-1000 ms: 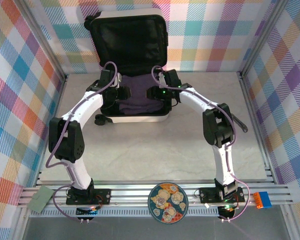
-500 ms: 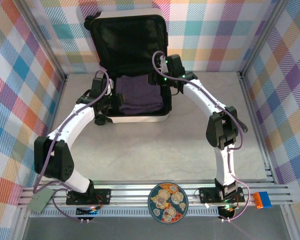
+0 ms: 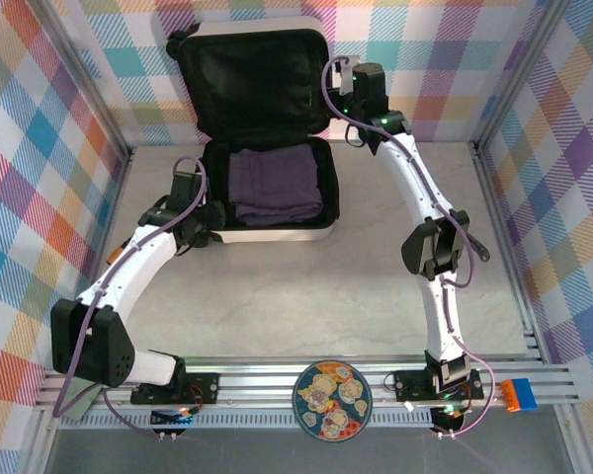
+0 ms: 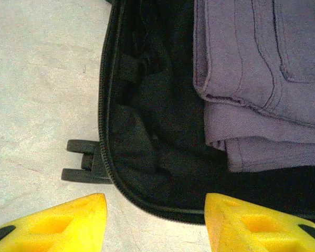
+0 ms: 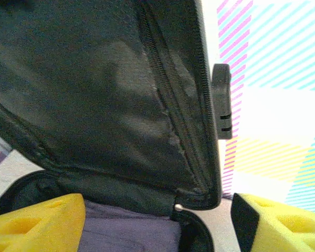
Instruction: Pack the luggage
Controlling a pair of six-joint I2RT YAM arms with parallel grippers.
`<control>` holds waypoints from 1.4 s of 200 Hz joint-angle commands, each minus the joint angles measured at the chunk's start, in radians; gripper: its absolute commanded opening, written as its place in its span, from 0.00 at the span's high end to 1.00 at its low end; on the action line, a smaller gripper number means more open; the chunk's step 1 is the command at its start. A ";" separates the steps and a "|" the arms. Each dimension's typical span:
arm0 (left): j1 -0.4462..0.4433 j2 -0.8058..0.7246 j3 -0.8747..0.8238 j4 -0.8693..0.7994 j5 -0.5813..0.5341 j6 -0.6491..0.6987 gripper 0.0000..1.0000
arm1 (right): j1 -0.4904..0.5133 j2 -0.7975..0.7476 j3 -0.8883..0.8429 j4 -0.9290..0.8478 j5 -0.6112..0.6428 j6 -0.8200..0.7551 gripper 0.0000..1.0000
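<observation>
One luggage [image 3: 262,89], one folded purple-grey garment [image 3: 277,186], two grippers.
Luggage: small white hard shell, black lining, black zipper band and wheels. Sits far centre of worktop [image 3: 306,296], lid standing open on far side.
Garment lies in base half, toward right.
Left gripper [image 4: 155,210] spread, empty, over luggage's near-left corner.
Right gripper [image 5: 157,218] spread, empty, beside lid's right edge.

table [image 3: 306,296]: pale stone-look top | directly on it: luggage [image 3: 262,89], open, far-centre, lid upright by back wall | near-edge rail [image 3: 257,376]: patterned plate [image 3: 332,401], orange-blue block [image 3: 520,394]
</observation>
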 commanded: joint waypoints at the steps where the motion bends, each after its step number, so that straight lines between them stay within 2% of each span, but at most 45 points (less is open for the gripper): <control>1: 0.013 -0.062 -0.032 -0.030 -0.010 -0.013 0.48 | -0.001 0.049 0.020 0.138 0.001 -0.075 0.25; 83: 0.013 -0.132 -0.170 -0.006 -0.003 -0.075 0.48 | -0.028 0.206 0.127 0.411 -0.056 -0.126 0.10; 154: 0.013 -0.144 -0.210 -0.008 -0.016 -0.091 0.48 | -0.032 0.296 0.197 0.590 -0.087 -0.127 0.10; 191: 0.013 -0.143 -0.219 0.006 0.006 -0.106 0.48 | -0.039 0.328 0.242 0.623 -0.124 -0.146 0.09; 208: 0.013 -0.136 -0.221 0.015 0.015 -0.112 0.48 | -0.041 0.331 0.241 0.624 -0.133 -0.163 0.17; 222: 0.013 -0.135 -0.219 0.018 0.020 -0.113 0.48 | -0.042 0.334 0.242 0.625 -0.139 -0.166 0.30; 280: 0.013 -0.143 -0.215 0.015 0.018 -0.116 0.48 | -0.044 0.331 0.248 0.627 -0.163 -0.161 0.60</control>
